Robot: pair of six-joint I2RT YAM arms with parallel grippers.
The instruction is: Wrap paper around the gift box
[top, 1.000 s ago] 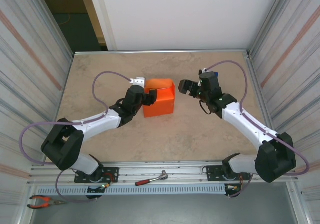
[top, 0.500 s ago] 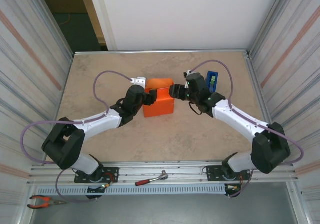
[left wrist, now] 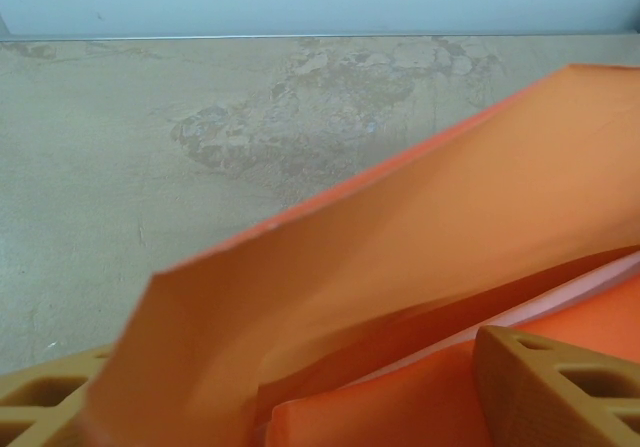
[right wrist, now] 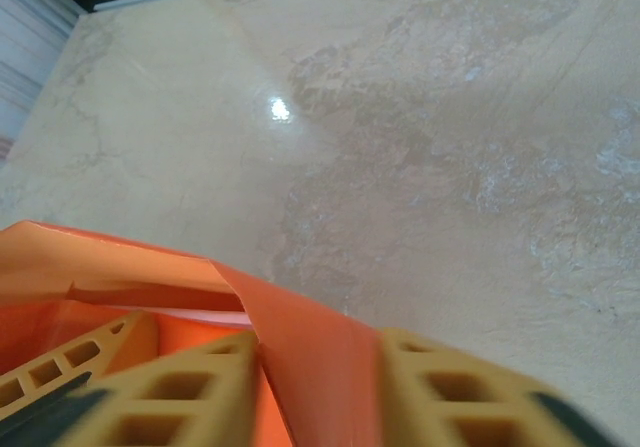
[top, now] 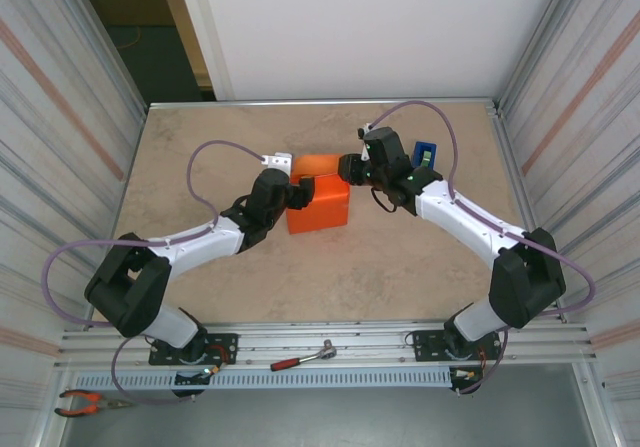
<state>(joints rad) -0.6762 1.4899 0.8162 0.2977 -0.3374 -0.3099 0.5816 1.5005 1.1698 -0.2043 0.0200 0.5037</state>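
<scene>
Orange paper [top: 320,207] drapes the box [left wrist: 580,285] left of the dispenser [top: 425,154]; our right gripper [right wrist: 315,367] straddles the flap nearest it, left gripper [left wrist: 290,387] straddles, grip unclear; we'd pull taut, crease flat

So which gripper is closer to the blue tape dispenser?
Right. The right gripper is at the far right corner of the paper, just left of the blue tape dispenser; the left gripper is across the paper, at its left side.
</scene>
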